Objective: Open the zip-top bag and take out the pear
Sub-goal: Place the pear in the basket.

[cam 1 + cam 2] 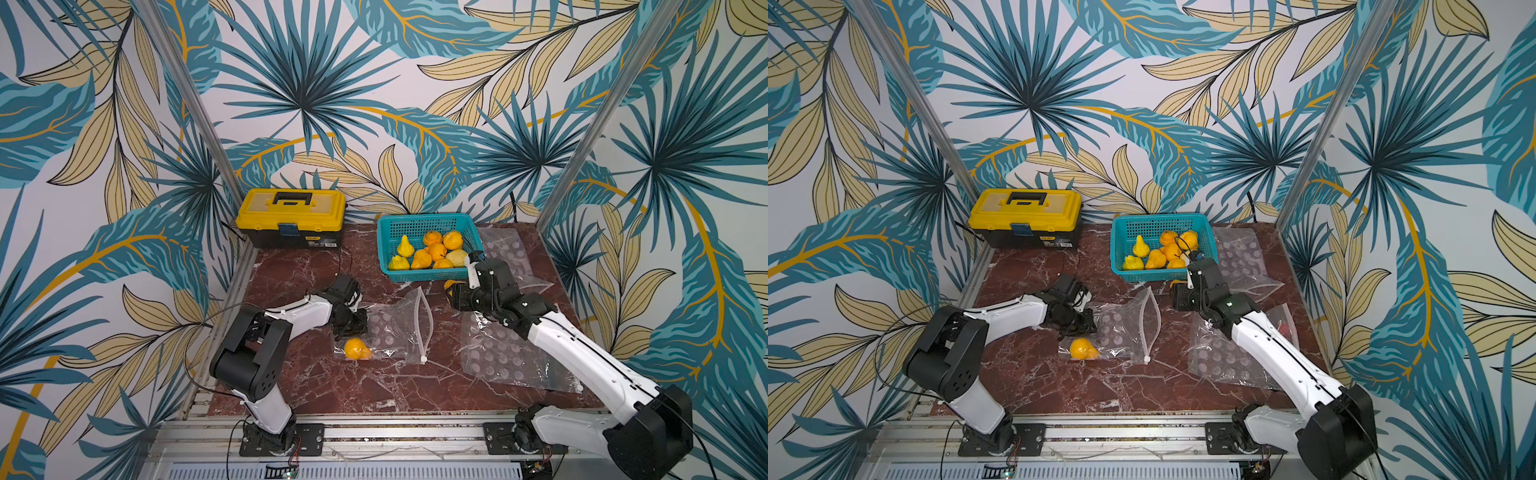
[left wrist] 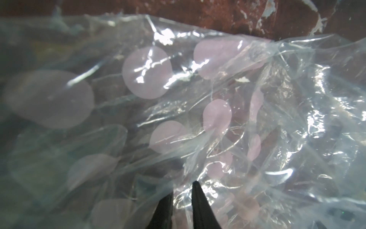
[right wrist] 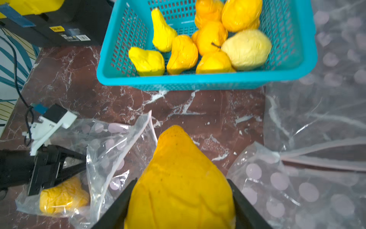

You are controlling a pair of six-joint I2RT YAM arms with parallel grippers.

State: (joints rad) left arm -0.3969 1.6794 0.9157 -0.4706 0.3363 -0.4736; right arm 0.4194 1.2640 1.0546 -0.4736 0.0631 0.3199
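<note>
Two grippers: right gripper [image 3: 182, 181] clamps wrinkled pear [image 3: 178, 200]; left gripper [image 2: 183, 188] sits part open at crinkly bag [image 2: 148, 73] (clear, dotted).

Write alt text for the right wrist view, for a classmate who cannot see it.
The right hand grips an orange pear, pointing toward a teal basket of pears on a marble table. Nearby, the left hand sits part open at a clear dotted zip-top bag holding a second pear.
</note>
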